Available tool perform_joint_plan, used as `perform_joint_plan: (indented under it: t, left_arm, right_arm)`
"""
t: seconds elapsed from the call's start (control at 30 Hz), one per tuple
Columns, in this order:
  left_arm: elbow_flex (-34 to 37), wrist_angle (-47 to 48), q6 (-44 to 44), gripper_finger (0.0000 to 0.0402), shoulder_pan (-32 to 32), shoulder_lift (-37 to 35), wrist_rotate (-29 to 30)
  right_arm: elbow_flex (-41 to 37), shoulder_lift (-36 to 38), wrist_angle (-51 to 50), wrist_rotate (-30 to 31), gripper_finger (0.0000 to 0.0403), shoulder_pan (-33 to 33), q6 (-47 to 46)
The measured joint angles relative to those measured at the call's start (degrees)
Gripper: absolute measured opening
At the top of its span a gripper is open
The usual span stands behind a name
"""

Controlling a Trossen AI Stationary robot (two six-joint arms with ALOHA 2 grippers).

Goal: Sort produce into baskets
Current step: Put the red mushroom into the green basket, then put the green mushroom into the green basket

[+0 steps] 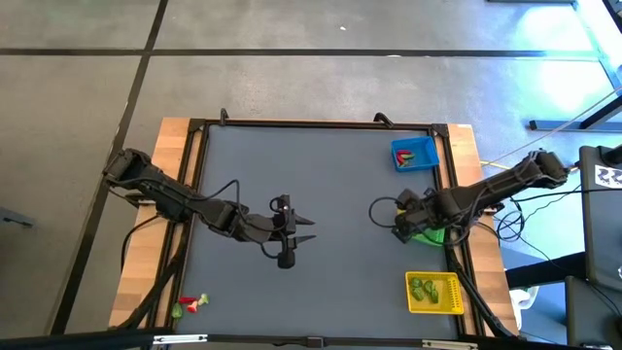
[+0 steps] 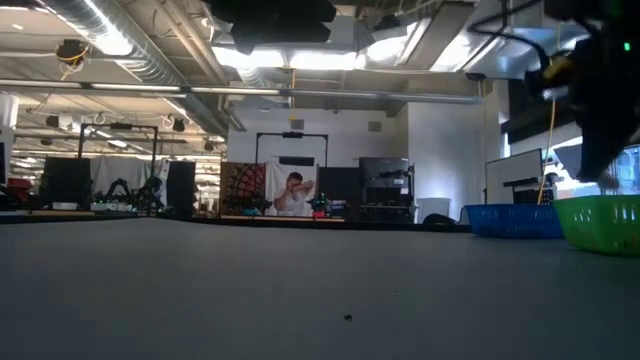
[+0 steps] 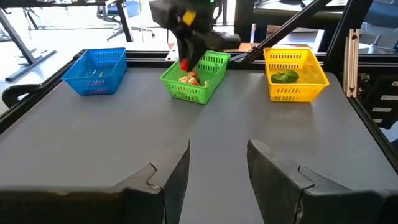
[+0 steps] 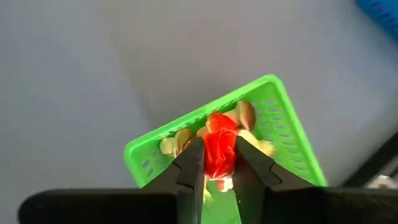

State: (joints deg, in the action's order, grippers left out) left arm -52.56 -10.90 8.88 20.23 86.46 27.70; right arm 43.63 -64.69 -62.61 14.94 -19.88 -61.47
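Observation:
Three baskets stand along the table's right side: blue (image 1: 415,154) far, green (image 1: 431,233) in the middle, yellow (image 1: 434,292) near. My right gripper (image 4: 219,142) points down over the green basket (image 4: 280,112), shut on a red produce piece (image 4: 219,155); whitish pieces (image 4: 177,142) lie in the basket below it. Green pieces (image 3: 285,77) lie in the yellow basket (image 3: 295,74). A few red and green pieces (image 1: 191,304) lie at the table's near left corner. My left gripper (image 1: 307,231) hovers open at mid-table, with nothing between its fingers (image 3: 171,174). My right gripper pinches the red piece by two opposite sides (image 4: 211,158) between its two fingers. The fingers come from above, pointing down. The piece sits between the fingertips over the inside of the green basket, above the whitish pieces.
The grey table top (image 1: 321,185) lies bare between my left gripper and the baskets. A black frame (image 1: 311,124) runs around it, with wooden strips (image 1: 175,165) at both sides. Cables (image 1: 384,209) loop beside my right arm.

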Motion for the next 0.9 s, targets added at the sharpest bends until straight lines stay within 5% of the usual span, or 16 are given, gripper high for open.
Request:
perform_joint_plan:
  t: [0.2, 0.57, 0.73, 0.9]
  left_arm:
    - [0.0, 0.0, 0.1, 0.0157, 0.0, 0.0, 0.0]
    - [0.0, 2.9, 4.4, 0.0158, -1.0, -0.2, 0.0]
    - [-3.0, 15.2, 7.7, 0.0158, -0.2, -2.2, -0.2]
    - [-8.8, 32.6, 13.7, 0.0158, 2.1, -2.7, -2.1]
  right_arm:
    - [-6.4, 0.0, 8.5, -3.9, 0.0074, 0.0, -1.4]
    - [-5.0, 0.0, 8.3, -8.4, 0.0220, 0.0, -1.0]
    - [1.3, 0.0, 9.6, -2.4, 0.0240, 0.0, 4.9]
    - [3.6, 0.0, 21.0, 4.5, 0.0241, 0.0, 13.9]
